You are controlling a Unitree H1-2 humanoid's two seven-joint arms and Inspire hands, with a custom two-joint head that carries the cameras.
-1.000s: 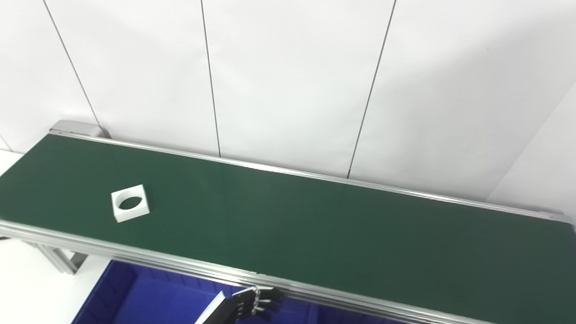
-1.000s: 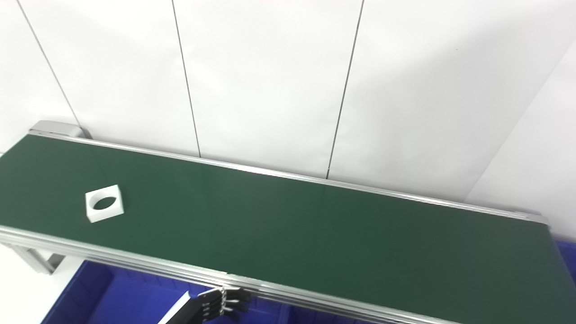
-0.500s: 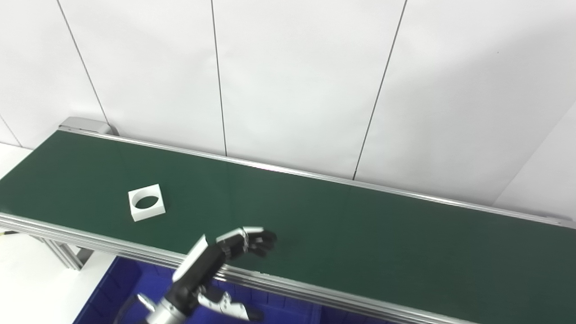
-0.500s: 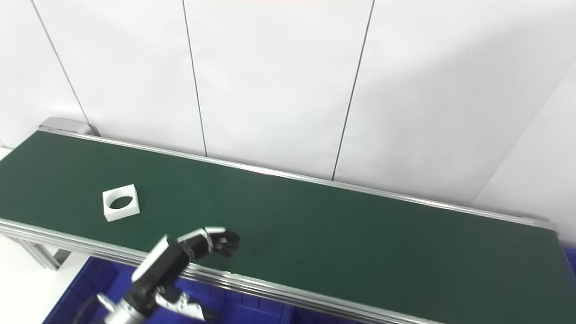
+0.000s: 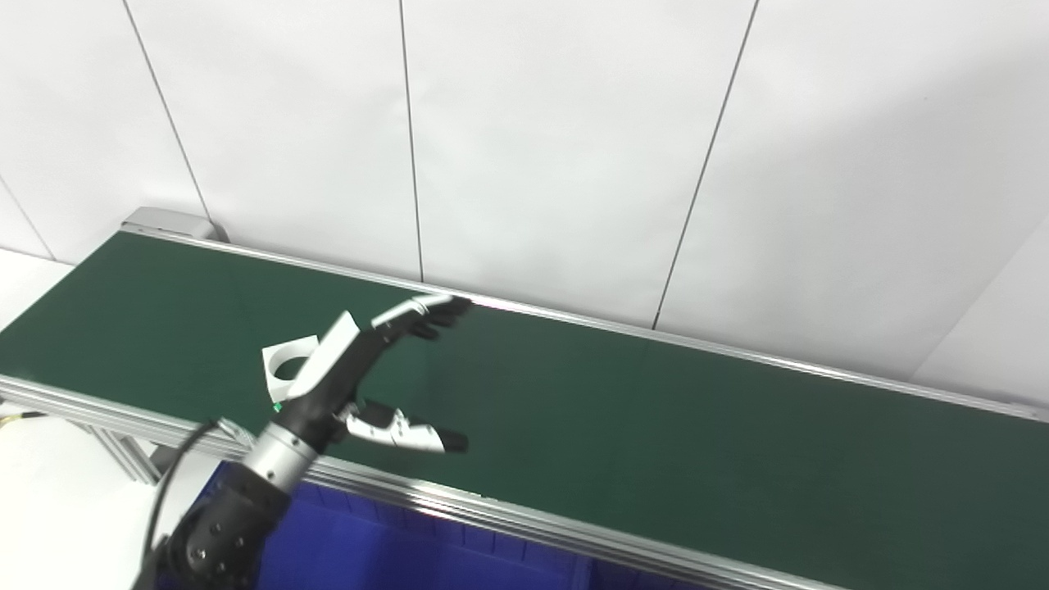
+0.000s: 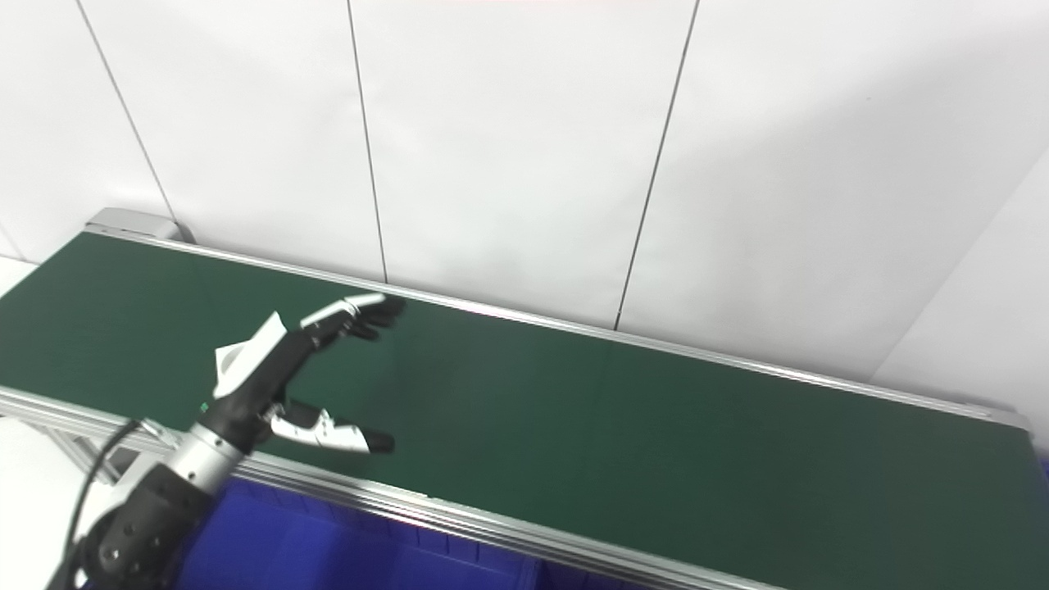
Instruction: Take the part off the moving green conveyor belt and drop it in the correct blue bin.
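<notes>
Below the near rail of the conveyor, a blue bin (image 5: 393,557) is showing only in part, and the part that is in view is holding nothing I can see; its inner wall is showing small ribs along the top edge. A thin strip of blue is also appearing at the right edge of the right eye view, but it is too small to tell what it is.

On the green conveyor belt (image 5: 656,426), toward its left end, the white part (image 5: 284,365) is lying flat. It is a square white block with a large round hole through the middle, so the green belt is showing inside the hole. The left hand is covering its right side, so only the left portion is visible in both views.

The left hand (image 5: 361,377) is reaching over the belt from the lower left, and it is spread wide: the fingers (image 5: 426,310) are stretching toward the far rail, and the thumb (image 5: 406,433) is pointing to the right near the front rail. It is grasping nothing. The palm is hanging well above the part; it is not touching the part.

The right hand is not appearing in either view.
</notes>
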